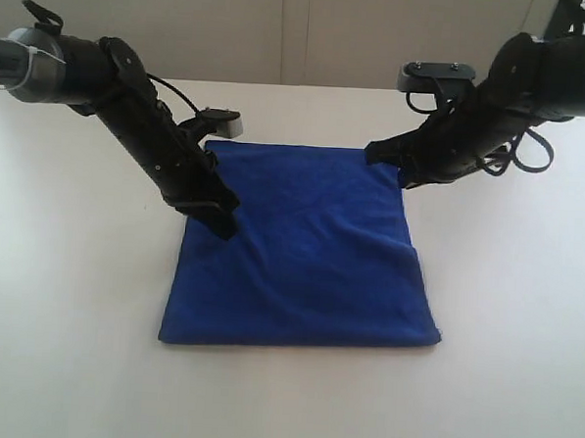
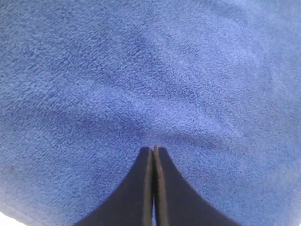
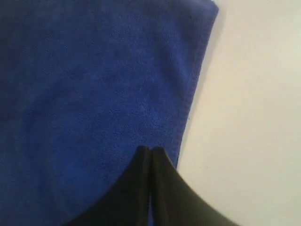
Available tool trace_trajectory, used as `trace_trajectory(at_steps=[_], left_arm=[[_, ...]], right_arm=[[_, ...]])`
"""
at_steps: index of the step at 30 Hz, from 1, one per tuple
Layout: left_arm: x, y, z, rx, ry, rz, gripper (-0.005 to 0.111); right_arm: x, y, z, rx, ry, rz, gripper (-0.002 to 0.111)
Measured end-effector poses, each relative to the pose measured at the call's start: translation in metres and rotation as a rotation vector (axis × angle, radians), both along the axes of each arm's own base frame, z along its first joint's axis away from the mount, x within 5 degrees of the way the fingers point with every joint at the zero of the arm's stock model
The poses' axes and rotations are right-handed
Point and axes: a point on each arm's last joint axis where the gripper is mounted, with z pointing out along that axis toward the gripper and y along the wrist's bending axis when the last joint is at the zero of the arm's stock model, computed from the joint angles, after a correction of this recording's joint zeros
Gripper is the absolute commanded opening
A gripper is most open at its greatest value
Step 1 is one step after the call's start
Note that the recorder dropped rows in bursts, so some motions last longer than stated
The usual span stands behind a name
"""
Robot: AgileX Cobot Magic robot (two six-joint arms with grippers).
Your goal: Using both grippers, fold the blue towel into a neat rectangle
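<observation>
Under our left tool (image 1: pixel 224 223) and right tool (image 1: pixel 372 153), the left nearly closed and the right shut, we see the blue towel (image 1: pixel 305 259) lying flat on the white worktop (image 1: pixel 70 345), its edge beside the right tool.

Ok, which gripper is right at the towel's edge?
The right gripper, its shut tips by the edge of the towel with bare table alongside; the left gripper sits further in, cloth all around its tips.
</observation>
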Motion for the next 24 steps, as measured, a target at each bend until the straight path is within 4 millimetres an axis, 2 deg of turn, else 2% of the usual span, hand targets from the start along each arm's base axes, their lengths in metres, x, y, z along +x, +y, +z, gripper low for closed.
trace_trajectory(at_steps=[5,9,12,24], left_arm=[[0.0,0.0,-0.002,0.002,-0.005,0.01,0.0],[0.0,0.0,-0.002,0.002,-0.007,0.012,0.0],[0.0,0.0,-0.002,0.002,-0.007,0.012,0.0],[0.001,0.0,-0.002,0.002,-0.017,0.018,0.0]], right_arm=[[0.004,0.001,-0.026,-0.004,0.069,0.002,0.005],[0.005,0.001,-0.035,-0.006,0.09,0.002,0.014],[0.006,0.001,-0.041,-0.008,0.094,0.0,0.016],[0.01,0.0,-0.047,-0.012,0.074,-0.009,0.016]])
